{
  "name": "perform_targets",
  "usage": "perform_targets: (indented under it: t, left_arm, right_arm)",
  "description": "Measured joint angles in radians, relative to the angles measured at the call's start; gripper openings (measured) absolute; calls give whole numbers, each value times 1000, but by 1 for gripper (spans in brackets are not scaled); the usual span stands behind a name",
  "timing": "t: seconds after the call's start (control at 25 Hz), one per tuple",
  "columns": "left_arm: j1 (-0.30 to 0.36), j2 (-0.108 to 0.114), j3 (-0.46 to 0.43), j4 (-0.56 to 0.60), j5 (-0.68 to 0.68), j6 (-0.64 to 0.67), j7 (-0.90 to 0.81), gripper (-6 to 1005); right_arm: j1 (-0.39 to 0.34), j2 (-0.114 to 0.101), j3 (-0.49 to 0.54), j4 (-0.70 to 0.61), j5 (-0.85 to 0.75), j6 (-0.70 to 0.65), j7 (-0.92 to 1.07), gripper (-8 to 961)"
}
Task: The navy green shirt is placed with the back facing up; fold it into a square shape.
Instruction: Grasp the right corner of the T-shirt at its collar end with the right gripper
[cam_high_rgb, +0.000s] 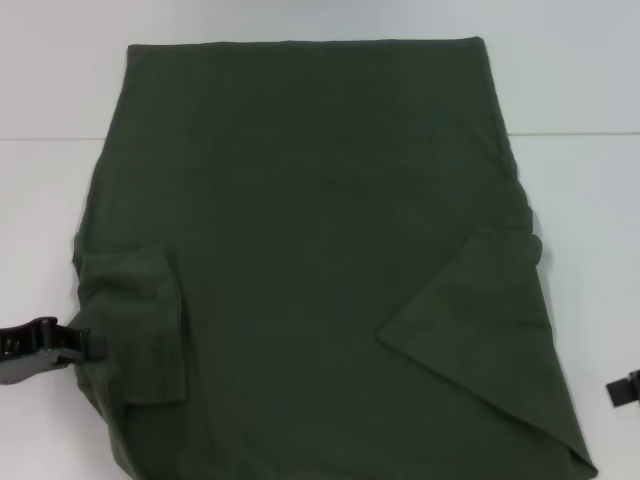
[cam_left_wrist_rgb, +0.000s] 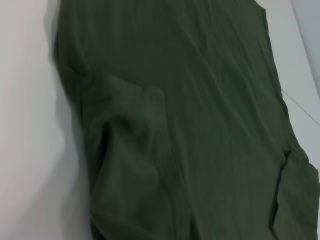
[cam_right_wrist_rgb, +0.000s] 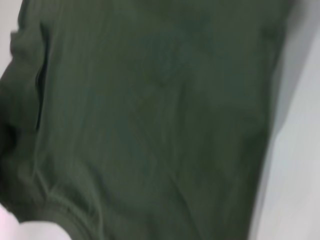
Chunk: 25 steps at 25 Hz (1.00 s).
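While spread flat: 1 navy green shirt

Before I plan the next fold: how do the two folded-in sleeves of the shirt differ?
The left sleeve lies as a narrow upright rectangle; the right sleeve forms a broad triangle, corner pointing inward. The left sleeve sits near the shirt's edge, close beside the left hand; the right sleeve reaches farther toward the middle, well away from the right hand. Both lie flat on the navy green shirt.

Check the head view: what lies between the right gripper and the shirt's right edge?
Nothing: only bare white table separates the right gripper, at the picture's right edge, from the navy green shirt. The left gripper meets the shirt's left edge.
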Motion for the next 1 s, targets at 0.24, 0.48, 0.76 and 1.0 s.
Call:
perform_targets:
  t: [0.24,0.48,0.76,1.0]
  left_arm:
    - [0,1,0,-1,-4,-4,-4,6]
    - [-1,2,0,-2,-5,-6,-6,5]
    - [-4,4,0,-2,-3,-12,-9,5]
    - [-2,4,0,-2,-4,-13,-9,5]
  right_arm:
    - [3,38,-53,1,-2,18,-63,704]
    - [1,57,-106,2,-3,46,-67,703]
    - [-1,75,-114,3,-24,65,-66,703]
    - [7,93,-115,4,-73,89,-84,702]
